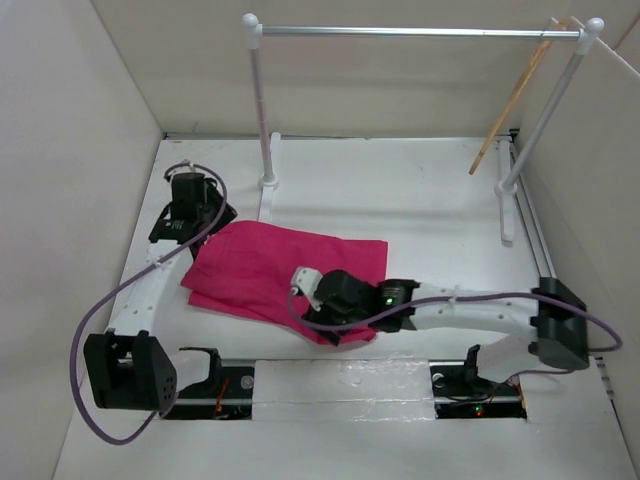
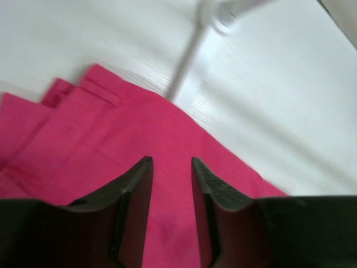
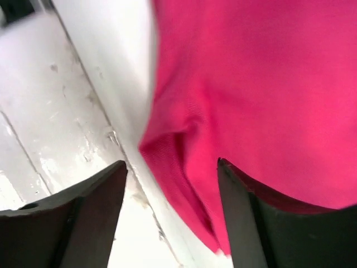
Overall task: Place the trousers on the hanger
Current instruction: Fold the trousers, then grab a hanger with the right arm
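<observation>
The magenta-pink trousers (image 1: 262, 268) lie folded flat on the white table, left of centre. The tan wooden hanger (image 1: 516, 98) hangs at the right end of the rail, far from both arms. My left gripper (image 1: 218, 218) is over the trousers' far left corner. In the left wrist view it (image 2: 171, 163) is open by a narrow gap well above the fabric (image 2: 111, 139), with nothing between the fingers. My right gripper (image 1: 310, 302) is at the trousers' near edge. In the right wrist view it (image 3: 173, 164) is open wide and straddles a lifted fold of the fabric's edge (image 3: 184, 151).
A silver rail (image 1: 420, 32) on white posts (image 1: 262, 110) spans the back of the table; one post shows blurred in the left wrist view (image 2: 187, 61). White walls enclose the table on three sides. A taped strip (image 1: 340, 385) runs between the arm bases.
</observation>
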Tool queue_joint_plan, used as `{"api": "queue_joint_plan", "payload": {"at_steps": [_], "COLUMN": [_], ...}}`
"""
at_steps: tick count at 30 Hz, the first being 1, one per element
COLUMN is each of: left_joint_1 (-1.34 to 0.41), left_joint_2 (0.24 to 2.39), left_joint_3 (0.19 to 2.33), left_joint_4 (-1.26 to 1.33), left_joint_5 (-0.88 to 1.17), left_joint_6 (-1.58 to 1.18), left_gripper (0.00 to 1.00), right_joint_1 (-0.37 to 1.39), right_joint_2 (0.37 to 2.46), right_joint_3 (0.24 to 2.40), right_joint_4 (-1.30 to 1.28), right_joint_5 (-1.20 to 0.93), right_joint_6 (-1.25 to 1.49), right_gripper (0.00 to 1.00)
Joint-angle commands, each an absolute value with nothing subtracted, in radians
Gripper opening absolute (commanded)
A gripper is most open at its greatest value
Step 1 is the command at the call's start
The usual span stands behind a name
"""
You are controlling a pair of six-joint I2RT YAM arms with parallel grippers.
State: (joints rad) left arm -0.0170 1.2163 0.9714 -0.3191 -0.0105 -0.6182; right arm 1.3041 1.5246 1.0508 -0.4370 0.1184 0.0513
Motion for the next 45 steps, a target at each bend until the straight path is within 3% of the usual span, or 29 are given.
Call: {"api": "queue_joint_plan", "payload": {"at_steps": [1,2,3,5,6,10,16,22,26,28,32,33,34,35,36,39,42,45], "left_joint_1": [-0.104,-0.104,-0.104,-0.104,-0.104,-0.011,0.135,0.169,-0.011,-0.096,-0.382,-0.481,-0.482,-0.524,-0.599,-0.711,-0.785,-0.827], "left_joint_2": [1.213,1.226,1.239,1.288,1.305,1.39,1.413,1.202,1.094,1.074,1.133,1.188,1.189,1.198,1.216,1.218,1.221,1.232], "left_joint_3": [0.973,0.96,0.937,0.875,0.853,0.758,0.663,0.704,0.865,0.947,1.097,1.136,1.15,1.158,1.166,1.138,1.097,1.071], "left_joint_4": [-0.324,-0.315,-0.293,-0.25,-0.238,-0.192,-0.195,-0.213,-0.198,-0.181,-0.224,-0.236,-0.236,-0.241,-0.244,-0.212,-0.201,-0.216], "left_joint_5": [0.03,0.066,0.115,0.182,0.186,0.225,0.216,0.23,0.192,0.143,-0.027,-0.104,-0.104,-0.119,-0.152,-0.153,-0.202,-0.212], "left_joint_6": [-0.565,-0.569,-0.578,-0.584,-0.583,-0.618,-0.657,-0.686,-0.709,-0.689,-0.617,-0.589,-0.578,-0.574,-0.577,-0.592,-0.597,-0.604], "left_gripper": [0.28,0.2,0.06,0.0,0.0,0.0,0.0,0.0,0.0,0.0,0.0,0.0,0.0,0.0,0.0,0.0,0.27,0.33], "right_joint_1": [1.206,1.172,1.099,1.027,0.949,0.784,0.64,0.603,0.614,0.527,0.272,0.161,0.105,0.057,0.019,-0.096,-0.162,-0.173], "right_joint_2": [1.387,1.337,1.318,1.283,1.284,1.374,1.623,1.495,1.302,1.261,1.227,1.255,1.255,1.272,1.304,1.356,1.44,1.548], "right_joint_3": [0.953,0.915,0.881,0.784,0.755,0.718,0.896,1.092,1.306,1.405,1.604,1.65,1.651,1.676,1.728,1.801,1.836,1.923], "right_joint_4": [-0.442,-0.398,-0.375,-0.304,-0.269,-0.169,-0.172,-0.313,-0.541,-0.606,-0.589,-0.581,-0.577,-0.58,-0.589,-0.592,-0.563,-0.577], "right_joint_5": [0.098,0.069,0.051,0.02,0.008,-0.087,-0.068,-0.126,-0.007,0.096,0.046,0.008,-0.041,-0.064,-0.067,-0.095,-0.152,-0.195], "right_joint_6": [0.081,0.081,0.081,0.087,0.072,0.02,-0.098,-0.163,-0.189,-0.186,-0.189,-0.167,-0.167,-0.161,-0.143,-0.123,-0.101,-0.089], "right_gripper": [0.69,0.65,0.34,0.07,0.0,0.0,0.0,0.0,0.0,0.0,0.0,0.15,0.15,0.25,0.47,0.73,0.8,0.81]}}
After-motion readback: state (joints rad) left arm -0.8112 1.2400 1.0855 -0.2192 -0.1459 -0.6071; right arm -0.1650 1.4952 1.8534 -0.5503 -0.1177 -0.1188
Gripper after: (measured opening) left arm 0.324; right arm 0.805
